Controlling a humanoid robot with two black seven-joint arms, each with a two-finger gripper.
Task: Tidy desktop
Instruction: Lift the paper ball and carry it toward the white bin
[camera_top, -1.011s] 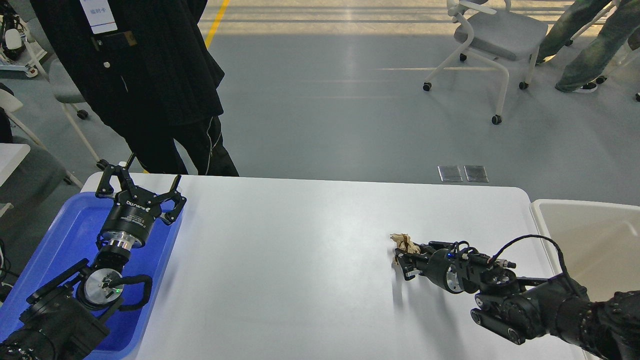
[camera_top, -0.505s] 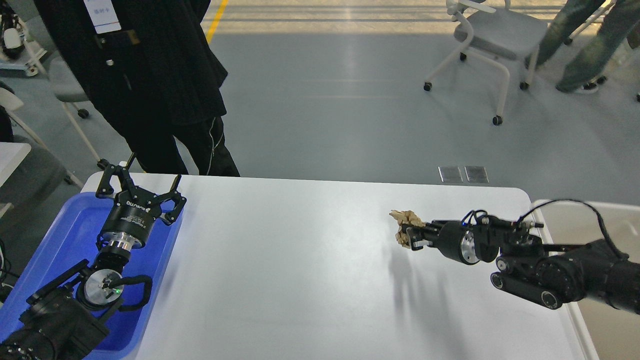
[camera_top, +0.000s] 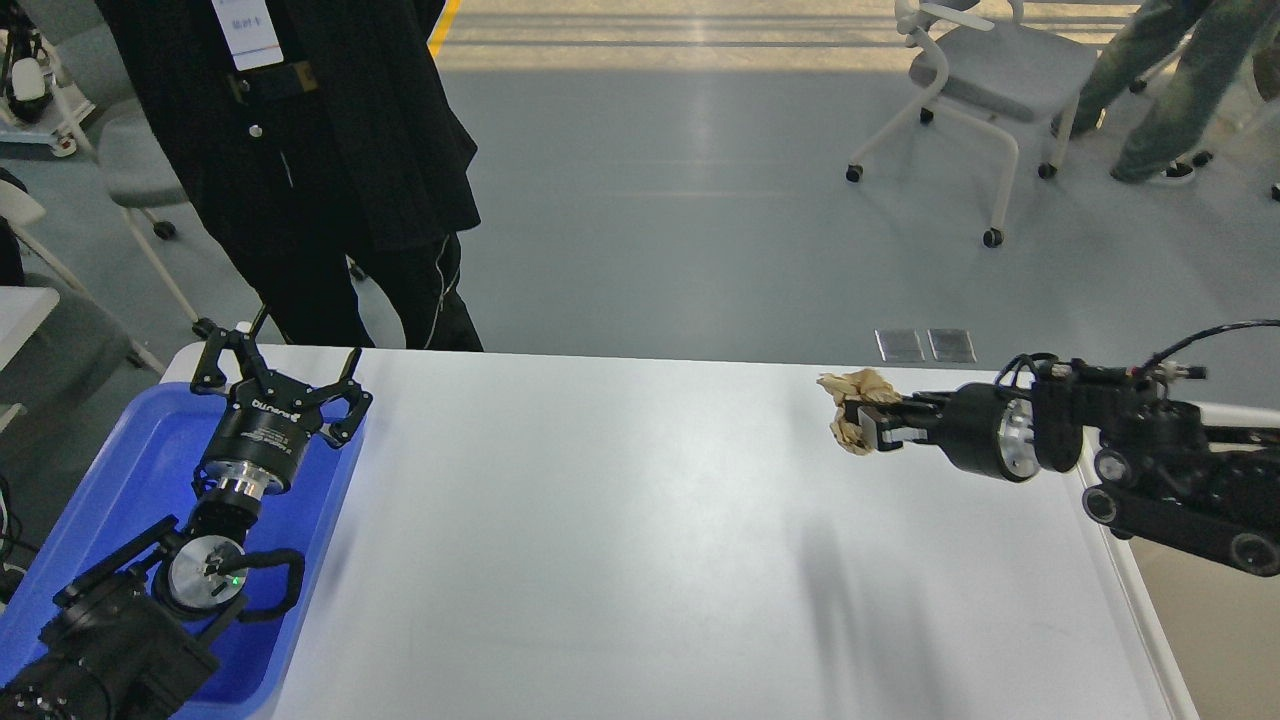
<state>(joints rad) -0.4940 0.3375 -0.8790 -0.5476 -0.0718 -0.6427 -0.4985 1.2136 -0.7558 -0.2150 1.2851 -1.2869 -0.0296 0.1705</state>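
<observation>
Grey workshop floor lies beyond a white worktop (camera_top: 620, 520) with rounded corners, which fills the lower middle of the view. A person in dark clothing (camera_top: 320, 150) stands at its far left edge; a white wheeled chair (camera_top: 985, 75) stands on the floor well beyond the far right corner.

Right hand (camera_top: 868, 425): raised above the far right part of the worktop, arm roughly level, fingers pointing left. The fingers are clamped on a crumpled wad of brown paper (camera_top: 852, 402), which protrudes past and above the fingertips. The wad is clear of the surface; a faint shadow falls on the worktop nearer the viewer than the hand. Behind the wrist, off the right edge of the worktop, the pale rim of a bin (camera_top: 1160, 640) shows.

Left hand (camera_top: 282, 375): fingers spread wide apart, gripping nothing, pointing away from the viewer. It hangs over the far end of a blue plastic tray (camera_top: 130, 470), which lies at the left end of the worktop. The tray floor beneath and beside this hand shows bare blue.
</observation>
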